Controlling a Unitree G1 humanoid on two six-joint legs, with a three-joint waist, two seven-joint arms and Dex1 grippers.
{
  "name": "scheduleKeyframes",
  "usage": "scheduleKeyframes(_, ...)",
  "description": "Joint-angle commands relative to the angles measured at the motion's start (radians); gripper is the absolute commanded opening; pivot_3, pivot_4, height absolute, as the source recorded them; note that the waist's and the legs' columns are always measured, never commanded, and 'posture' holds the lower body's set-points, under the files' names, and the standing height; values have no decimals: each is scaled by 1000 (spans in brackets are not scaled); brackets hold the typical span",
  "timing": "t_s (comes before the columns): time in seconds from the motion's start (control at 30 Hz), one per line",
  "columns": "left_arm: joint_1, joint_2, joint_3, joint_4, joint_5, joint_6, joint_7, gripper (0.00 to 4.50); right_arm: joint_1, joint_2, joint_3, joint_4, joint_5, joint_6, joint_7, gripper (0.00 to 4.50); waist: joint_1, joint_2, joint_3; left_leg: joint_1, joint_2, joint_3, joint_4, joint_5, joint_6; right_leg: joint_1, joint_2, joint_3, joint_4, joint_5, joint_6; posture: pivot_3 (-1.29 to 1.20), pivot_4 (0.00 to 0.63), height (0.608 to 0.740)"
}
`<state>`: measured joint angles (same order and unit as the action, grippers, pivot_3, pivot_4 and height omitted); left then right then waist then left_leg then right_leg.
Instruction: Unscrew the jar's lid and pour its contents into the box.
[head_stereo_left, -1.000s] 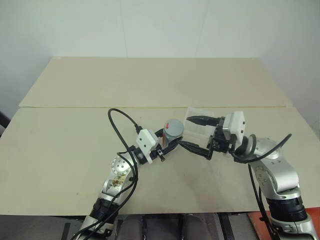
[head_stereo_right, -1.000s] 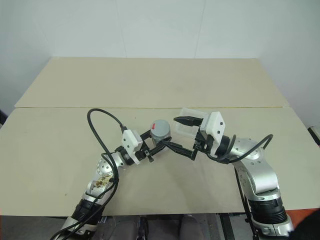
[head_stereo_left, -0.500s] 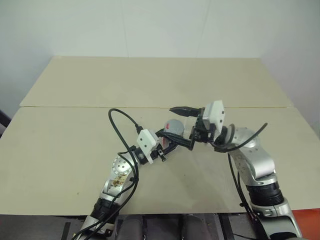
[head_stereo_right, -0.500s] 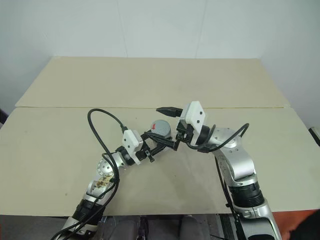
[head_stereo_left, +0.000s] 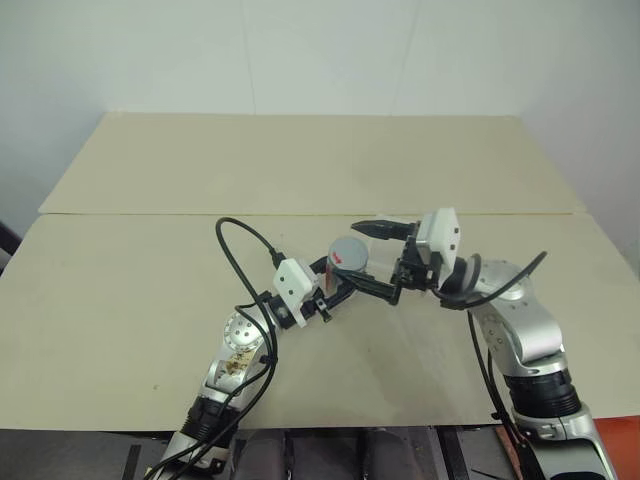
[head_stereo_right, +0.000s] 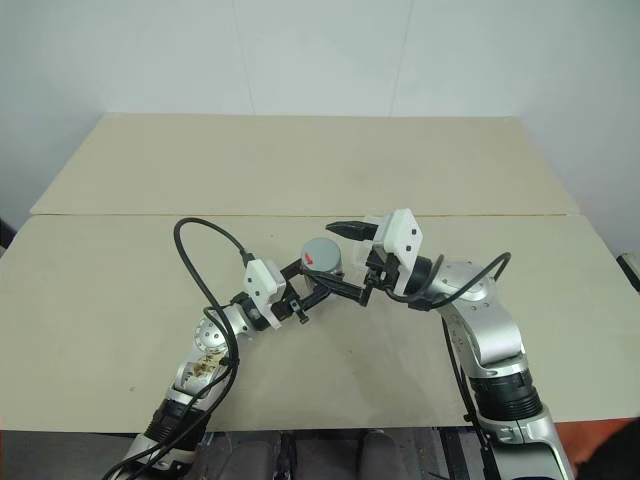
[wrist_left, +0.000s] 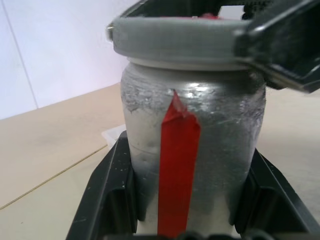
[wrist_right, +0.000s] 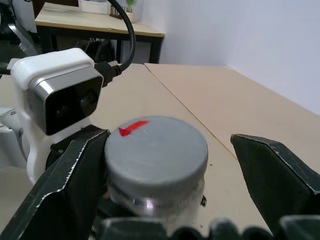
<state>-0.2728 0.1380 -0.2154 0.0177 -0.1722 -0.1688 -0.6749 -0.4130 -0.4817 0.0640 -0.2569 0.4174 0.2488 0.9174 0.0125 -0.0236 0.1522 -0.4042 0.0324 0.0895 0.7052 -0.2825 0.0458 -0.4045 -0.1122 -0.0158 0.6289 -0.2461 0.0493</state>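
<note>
Left wrist view shows the left gripper (head_stereo_left: 335, 290) pinching the jar (wrist_left: 192, 165), a small silvery-clear upright cylinder with a red vertical label stripe down its front. One black finger presses on each side of the lower body, so the jar sits squarely between the jaws and is carried clear of the pale beige table (head_stereo_left: 150, 300). Gripping low on the body looks deliberate: it leaves the cap free and holds the jar against turning.

On top sits the lid (wrist_right: 156, 148), a flat round grey cap with a small red mark, not yet removed. In the right wrist view the right gripper (wrist_right: 167, 165) has its jaws spread wide. The lid lies between them, close against one finger (wrist_right: 75, 180) and well apart from the other (wrist_right: 272, 175). Whether the near finger touches the lid cannot be told. The right gripper comes in level from the side at cap height, which suits a closing grip around the lid's rim for the twist.

The box, a small shallow container of clear plastic, cannot be made out with certainty behind the right gripper in the head views.

The unscrewing has already begun. The next move likely calls for the right jaws to centre on the lid before closing, as an off-centre squeeze could push the jar askew in the left grip.
</note>
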Motion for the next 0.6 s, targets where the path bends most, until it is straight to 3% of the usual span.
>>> scheduleKeyframes(0.03, -4, -5, -2, -14, -9, -22, -1, 1927, 9, -15, -35, -55, 34, -24, 18, 4447, 0, 0, 0, 0, 0, 0, 0, 0, 0, 0, 0, 0, 0, 0, 0, 0, 150, 740)
scheduleKeyframes(0.6, -8, -6, -6, -17, -11, -16, -11, 1927, -7, 8, -26, -54, 74, 25, 10, 4447, 0, 0, 0, 0, 0, 0, 0, 0, 0, 0, 0, 0, -1, 0, 0, 0, 150, 740)
